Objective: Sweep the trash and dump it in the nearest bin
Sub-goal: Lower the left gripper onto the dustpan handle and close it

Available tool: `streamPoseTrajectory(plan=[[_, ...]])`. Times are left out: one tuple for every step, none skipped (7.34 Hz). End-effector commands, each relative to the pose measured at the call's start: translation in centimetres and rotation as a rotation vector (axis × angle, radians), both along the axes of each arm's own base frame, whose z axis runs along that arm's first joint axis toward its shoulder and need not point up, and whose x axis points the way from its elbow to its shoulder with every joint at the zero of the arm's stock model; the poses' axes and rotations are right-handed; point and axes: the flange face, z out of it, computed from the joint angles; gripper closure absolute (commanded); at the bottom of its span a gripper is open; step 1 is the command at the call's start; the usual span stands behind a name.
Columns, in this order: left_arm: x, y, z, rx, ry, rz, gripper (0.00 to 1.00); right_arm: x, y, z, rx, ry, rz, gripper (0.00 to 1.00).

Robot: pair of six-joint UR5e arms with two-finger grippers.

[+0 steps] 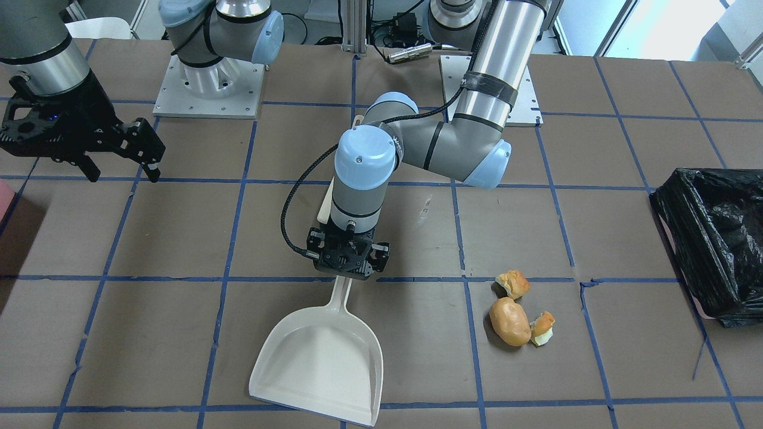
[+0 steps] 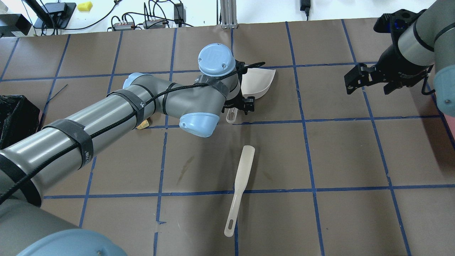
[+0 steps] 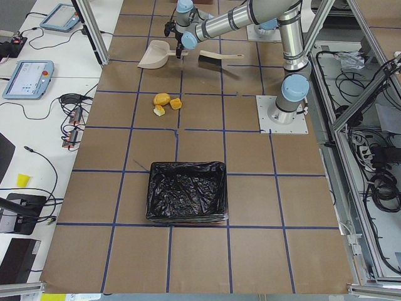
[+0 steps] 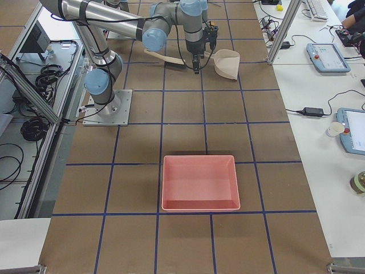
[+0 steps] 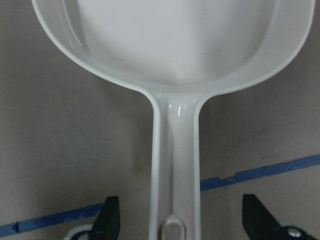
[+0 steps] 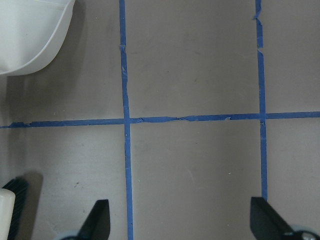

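Note:
The trash is an oval roll [image 1: 509, 322] and two torn bread chunks [image 1: 514, 283] [image 1: 542, 328], lying together on the brown table. A cream dustpan [image 1: 322, 363] lies flat to their left in the front-facing view. My left gripper [image 1: 349, 262] hangs over the dustpan's handle [image 5: 176, 165], open, with a finger [image 5: 110, 220] on each side and clear of it. The black-bag-lined bin [image 1: 715, 238] stands at the table end on my left. My right gripper [image 2: 369, 79] hovers open over bare table, away from all of these.
A cream brush [image 2: 241, 177] lies on the table behind the dustpan, closer to my base. An unlined pink bin [image 4: 199, 182] sits at the table end on my right. Blue tape lines grid the table.

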Motion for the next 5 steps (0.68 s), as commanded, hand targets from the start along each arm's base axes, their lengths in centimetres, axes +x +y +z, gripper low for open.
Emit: streamPoseTrajectory(plan=[[0.0, 0.0, 0.1, 0.000, 0.001, -0.007, 0.54, 0.0, 0.0, -0.1, 0.005, -0.001, 0.001, 0.00], [0.0, 0.0, 0.2, 0.000, 0.005, -0.007, 0.72, 0.0, 0.0, -0.1, 0.005, -0.001, 0.002, 0.00], [-0.2, 0.1, 0.8, 0.002, 0.035, -0.009, 0.85, 0.0, 0.0, -0.1, 0.005, -0.001, 0.000, 0.00], [-0.1, 0.0, 1.8, -0.006, 0.049, -0.010, 0.89, 0.0, 0.0, -0.1, 0.006, -0.001, 0.001, 0.00], [-0.1, -0.3, 2.6, -0.017, 0.050, -0.009, 0.92, 0.0, 0.0, -0.1, 0.005, -0.001, 0.002, 0.00]])
